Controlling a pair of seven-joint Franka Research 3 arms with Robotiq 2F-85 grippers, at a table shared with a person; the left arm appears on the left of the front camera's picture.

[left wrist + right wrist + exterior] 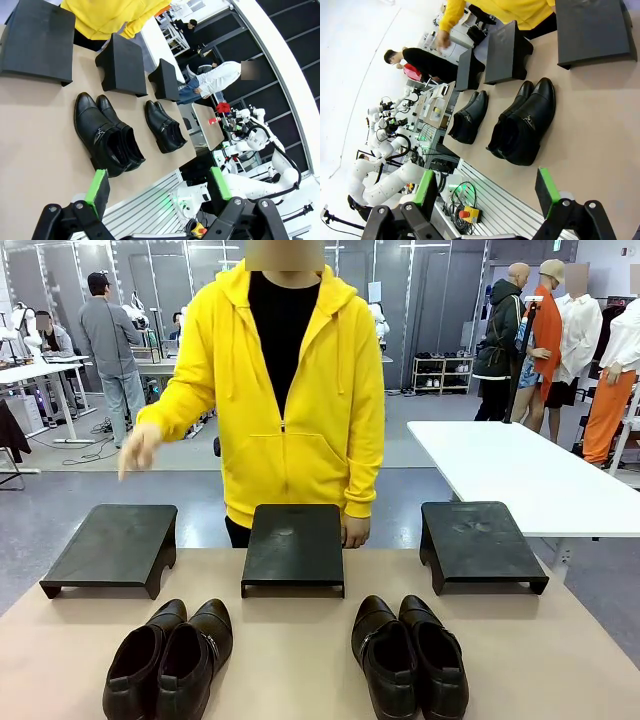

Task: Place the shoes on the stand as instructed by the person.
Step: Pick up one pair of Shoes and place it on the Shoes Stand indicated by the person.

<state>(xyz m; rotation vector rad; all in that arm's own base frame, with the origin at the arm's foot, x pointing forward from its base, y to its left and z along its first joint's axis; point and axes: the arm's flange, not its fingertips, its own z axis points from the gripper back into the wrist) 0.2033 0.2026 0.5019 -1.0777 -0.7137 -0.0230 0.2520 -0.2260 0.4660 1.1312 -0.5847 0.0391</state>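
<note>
**A:** What occupies the tan table (300, 625)?

**B:** Three low black stands in a row across the far side: left stand (112, 545), middle stand (293, 543), right stand (480, 540). Nearer the robot, two pairs of glossy black dress shoes rest on the tabletop, toes toward the stands. The left pair (170, 660) lies before the gap between the left and middle stands. The right pair (408, 655) lies before the gap between the middle and right stands. Within each pair the shoes touch side by side.

**A:** And the end effectors?

**B:** The left gripper (159, 184) hangs by the table's near edge, jaws spread wide, nothing between its green pads (96, 185). The right gripper (487, 187) is likewise wide open and holds nothing.

**A:** The person?

**B:** The person (290, 390), in a yellow zip hoodie, stands behind the middle stand. One hand (137, 448) is raised, motion-blurred, beyond the left stand. The other hand (355, 531) hangs at the middle stand's far corner.

**A:** Any legible marking?

**B:** A metal ornament (101, 134) crosses a shoe's strap; any lettering is too small to read.
</note>
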